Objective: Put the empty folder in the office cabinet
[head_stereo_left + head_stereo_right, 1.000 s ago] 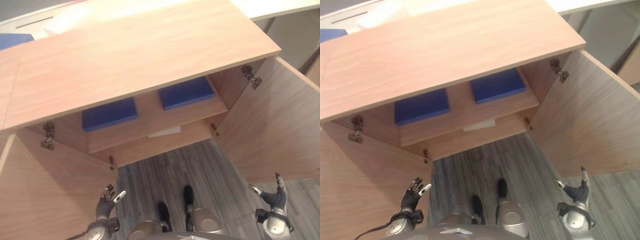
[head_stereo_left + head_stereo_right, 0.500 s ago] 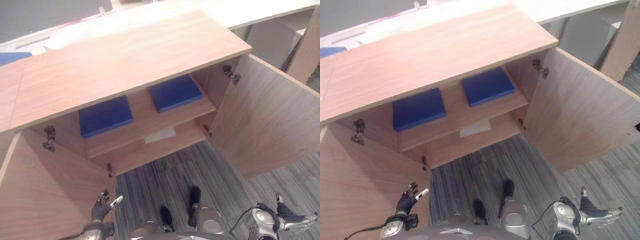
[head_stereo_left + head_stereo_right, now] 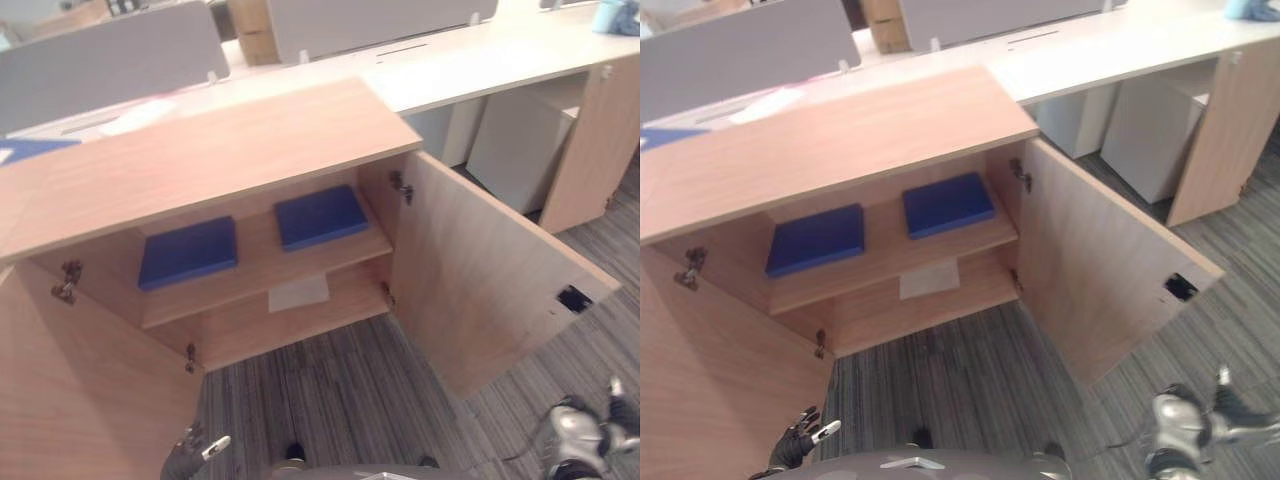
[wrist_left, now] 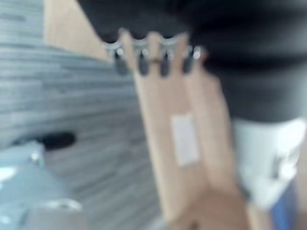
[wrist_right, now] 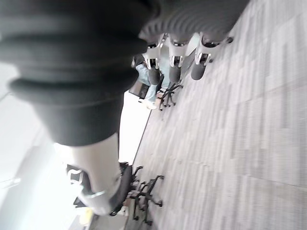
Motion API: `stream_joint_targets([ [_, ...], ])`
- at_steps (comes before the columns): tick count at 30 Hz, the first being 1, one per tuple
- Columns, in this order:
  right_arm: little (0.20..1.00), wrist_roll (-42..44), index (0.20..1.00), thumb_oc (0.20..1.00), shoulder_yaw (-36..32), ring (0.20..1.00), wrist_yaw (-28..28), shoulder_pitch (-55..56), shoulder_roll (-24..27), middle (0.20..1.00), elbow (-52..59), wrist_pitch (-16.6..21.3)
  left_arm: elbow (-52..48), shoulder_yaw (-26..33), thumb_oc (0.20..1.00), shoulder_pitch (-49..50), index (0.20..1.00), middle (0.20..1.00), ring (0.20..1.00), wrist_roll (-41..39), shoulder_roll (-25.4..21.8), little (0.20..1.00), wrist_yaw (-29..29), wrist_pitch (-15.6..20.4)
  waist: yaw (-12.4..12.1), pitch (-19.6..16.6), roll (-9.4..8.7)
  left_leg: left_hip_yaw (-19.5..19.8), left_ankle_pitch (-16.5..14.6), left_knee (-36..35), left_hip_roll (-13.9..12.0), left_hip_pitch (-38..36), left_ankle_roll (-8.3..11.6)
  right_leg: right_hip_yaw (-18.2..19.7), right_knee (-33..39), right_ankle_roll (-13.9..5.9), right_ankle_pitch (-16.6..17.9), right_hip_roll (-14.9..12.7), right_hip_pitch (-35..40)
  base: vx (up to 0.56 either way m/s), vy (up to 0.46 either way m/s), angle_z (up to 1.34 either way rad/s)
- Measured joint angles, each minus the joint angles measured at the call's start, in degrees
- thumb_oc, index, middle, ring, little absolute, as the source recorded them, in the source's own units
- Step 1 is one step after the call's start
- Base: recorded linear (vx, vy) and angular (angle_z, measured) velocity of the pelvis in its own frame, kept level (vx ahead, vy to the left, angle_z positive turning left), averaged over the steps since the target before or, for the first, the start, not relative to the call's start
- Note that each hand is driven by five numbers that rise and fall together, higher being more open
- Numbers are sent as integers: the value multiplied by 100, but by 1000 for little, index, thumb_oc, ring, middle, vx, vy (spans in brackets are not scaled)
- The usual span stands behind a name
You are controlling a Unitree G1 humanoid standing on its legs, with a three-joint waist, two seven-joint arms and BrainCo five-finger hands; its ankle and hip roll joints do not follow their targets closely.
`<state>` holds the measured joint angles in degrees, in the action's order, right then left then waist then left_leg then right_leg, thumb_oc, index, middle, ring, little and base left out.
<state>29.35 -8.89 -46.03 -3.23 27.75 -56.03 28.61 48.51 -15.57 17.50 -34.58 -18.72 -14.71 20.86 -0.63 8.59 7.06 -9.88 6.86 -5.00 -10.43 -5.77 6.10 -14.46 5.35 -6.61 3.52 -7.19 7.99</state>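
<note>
Low light-wood office cabinet [image 3: 200, 150] with both doors swung wide. Two flat blue folders on its upper shelf — one to the left [image 3: 188, 252], one to the right [image 3: 319, 215], apart from each other. Pale sheet of paper [image 3: 298, 293] on the lower shelf beneath them. Left hand [image 3: 800, 442] low over the grey striped carpet [image 3: 330, 390] beside the left door, fingers straight and relaxed, holding nothing. Right hand [image 3: 622, 415] out past the right door [image 3: 480, 280], fingers straight, empty. Long white desk [image 3: 480, 60] behind the cabinet.
</note>
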Motion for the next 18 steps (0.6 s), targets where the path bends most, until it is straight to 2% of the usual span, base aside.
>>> stream_joint_targets([
  [3, 1000, 250, 1000, 1000, 72, 1000, 713, -58, 394, 1000, 216, -133, -170, 68, 1000, -125, 1000, 1000, 1000, 1, -45, 1000, -40, -93, 19, -71, 103, 109, 109, 54, -32, 142, 57, -36, 2, 93, 14, 158, -125, -78, -141, 4],
  [5, 1000, 324, 1000, 1000, 151, 1000, 1252, -156, 512, 1000, 199, -199, -123, 134, 1000, -198, 1000, 1000, 1000, 9, -31, 1000, -106, -142, 16, -71, 103, 89, 108, 50, -27, 171, 61, -49, 2, 104, 5, 179, -163, -52, -108, 7],
  [7, 1000, 331, 1000, 1000, 359, 1000, 2061, -284, 538, 1000, 199, -316, 55, 262, 1000, -238, 1000, 1000, 1000, 13, -55, 1000, -213, -209, -17, -71, 102, 129, 91, 50, -15, 233, 90, -77, 3, 77, 15, 165, -189, -75, -98, 12],
  [9, 1000, 339, 1000, 1000, 569, 1000, 2745, -415, 573, 1000, 203, -433, 198, 346, 1000, -220, 1000, 1000, 1000, 33, -82, 1000, -286, -220, -69, -53, 76, 182, 94, 50, 68, 314, 78, -138, 2, 29, 48, 84, -218, -105, -90, 17],
  [10, 1000, 339, 1000, 1000, 569, 1000, 2745, -415, 573, 1000, 203, -433, 198, 346, 1000, -220, 1000, 1000, 1000, 33, -82, 1000, -286, -220, -69, -53, 76, 182, 94, 50, 68, 314, 78, -138, 2, 29, 48, 84, -218, -84, -57, 16],
  [11, 1000, 341, 1000, 1000, 765, 1000, 3238, -495, 695, 1000, 240, -541, 259, 450, 1000, -290, 1000, 1000, 1000, 139, -98, 1000, -345, -223, -114, -45, 65, 219, 128, 49, 106, 373, 30, -166, 2, 31, 54, 52, -251, -84, -70, 13],
  [13, 1000, 391, 1000, 1000, 834, 1000, 3414, -594, 790, 1000, 255, -587, 329, 470, 1000, -336, 1000, 1000, 1000, 142, -113, 1000, -363, -224, -160, -45, 64, 236, 137, 49, 119, 424, 19, -177, 2, 35, 58, 39, -289, -73, -65, 9],
  [14, 1000, 459, 1000, 1000, 803, 1000, 4056, -601, 960, 1000, 245, -640, 337, 472, 1000, -346, 1000, 1000, 1000, 163, -147, 1000, -407, -259, -162, -5, 6, 239, 159, 50, 130, 498, -10, -182, 2, 59, 76, 30, -364, -39, -52, 1],
  [15, 1000, 455, 1000, 1000, 802, 1000, 4305, -601, 961, 1000, 246, -658, 336, 471, 1000, -378, 1000, 1000, 1000, 228, -154, 1000, -445, -278, -153, 16, -25, 241, 176, 49, 130, 511, -32, -183, 2, 64, 84, 31, -371, -47, -75, 0],
  [18, 1000, 457, 1000, 1000, 875, 1000, 4795, -602, 959, 1000, 231, -721, 326, 467, 1000, -535, 1000, 1000, 1000, 242, -150, 1000, -473, -300, -138, 67, -98, 243, 206, 48, 132, 514, -54, -183, 3, 22, 127, 32, -351, -58, -83, 0],
])
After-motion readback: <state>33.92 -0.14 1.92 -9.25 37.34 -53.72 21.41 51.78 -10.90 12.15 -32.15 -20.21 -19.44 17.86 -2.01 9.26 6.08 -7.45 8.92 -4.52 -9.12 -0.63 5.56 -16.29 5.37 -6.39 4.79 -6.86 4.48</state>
